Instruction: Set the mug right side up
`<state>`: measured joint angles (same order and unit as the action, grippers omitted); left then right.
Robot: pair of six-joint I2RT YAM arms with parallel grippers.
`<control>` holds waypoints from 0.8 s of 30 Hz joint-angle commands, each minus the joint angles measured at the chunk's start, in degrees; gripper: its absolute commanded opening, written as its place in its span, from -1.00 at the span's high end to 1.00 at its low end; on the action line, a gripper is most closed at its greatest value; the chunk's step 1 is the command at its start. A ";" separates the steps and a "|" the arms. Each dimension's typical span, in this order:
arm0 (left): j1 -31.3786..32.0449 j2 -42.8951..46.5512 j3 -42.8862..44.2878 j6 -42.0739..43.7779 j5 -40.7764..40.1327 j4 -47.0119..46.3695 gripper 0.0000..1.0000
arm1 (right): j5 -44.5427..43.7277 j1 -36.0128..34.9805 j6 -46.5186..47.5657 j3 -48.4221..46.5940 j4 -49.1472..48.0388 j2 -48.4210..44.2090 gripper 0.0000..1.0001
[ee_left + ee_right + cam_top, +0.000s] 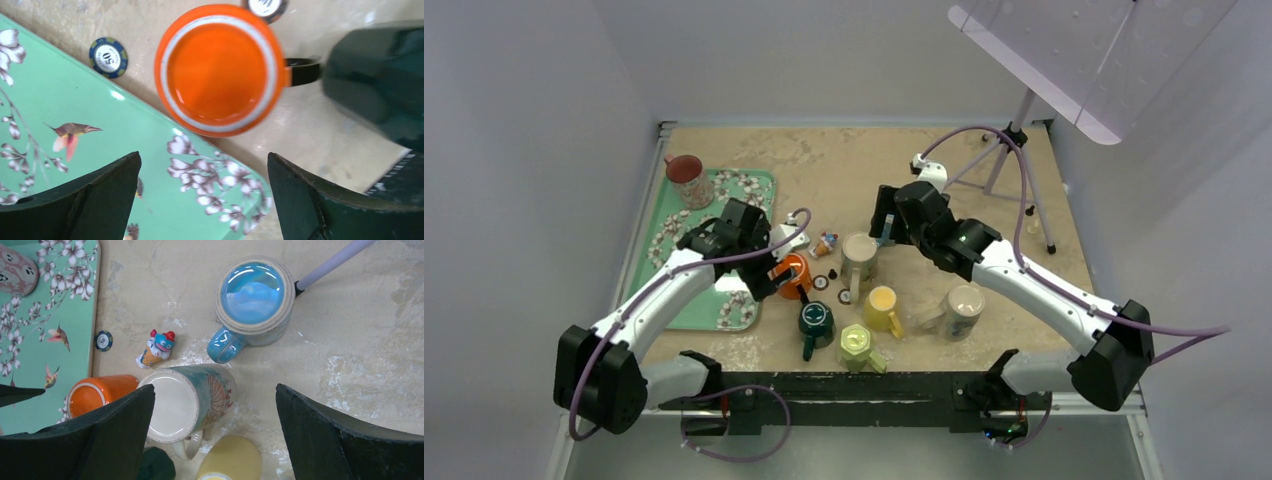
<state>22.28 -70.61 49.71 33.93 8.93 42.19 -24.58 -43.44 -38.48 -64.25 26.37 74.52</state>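
**Figure. Approach to the inverted mug, seen from above and from both wrists.**

The orange ceramic mug (220, 70) stands on the sandy stone-patterned table (844, 160), just beside the edge of the mint-green floral tray (100, 150). Its upper face is a flat orange disc ringed in white. This reads as the foot, so the mug is judged to be mouth-down.

Its black handle (302, 72) points toward the dark green mug (375, 75), which stands close by. A blue poker chip (108, 56) lies on the table at the tray's edge.

The left gripper (203, 156) hovers above the orange mug. Its jaws are spread and hold nothing.

The right gripper (214, 387) hangs over the blue mug. It is likewise parted and empty, and has no evident part in this step.

Recommended execution:
- Centre the left gripper over the disc.
- Turn the wrist so that the fingers fall on bare wall, not on the handle, and clear the green neighbour.
- Descend well down the body and close firmly. The glaze looks slick, and the jaw span appears only just to admit the mug.
- Lift clear of the tray rim and roll the wrist half a turn.
- Set the foot down on open table.
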 commanded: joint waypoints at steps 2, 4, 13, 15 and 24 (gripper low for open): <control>0.36 7.70 2.78 -11.88 11.51 4.26 -1.00 | -1.68 0.16 -0.63 2.50 -0.29 -3.71 -0.89; 0.39 7.90 4.52 -7.96 13.99 4.86 -0.96 | -0.98 0.12 -0.37 3.45 -1.17 -4.30 -0.89; 2.15 1.85 15.34 61.71 28.37 33.41 -0.78 | -0.25 0.20 1.73 2.49 -0.48 -3.42 -0.90; 2.26 -1.54 16.96 71.48 30.57 36.36 -0.77 | -0.28 0.20 1.77 2.51 -0.38 -3.78 -0.90; 7.95 -10.93 13.15 76.12 24.71 24.08 -0.72 | -2.35 0.20 -0.14 5.87 1.09 -8.18 -0.90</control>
<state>28.91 -81.03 66.17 102.04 34.26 71.40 -24.58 -43.44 -37.58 -59.77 26.50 69.82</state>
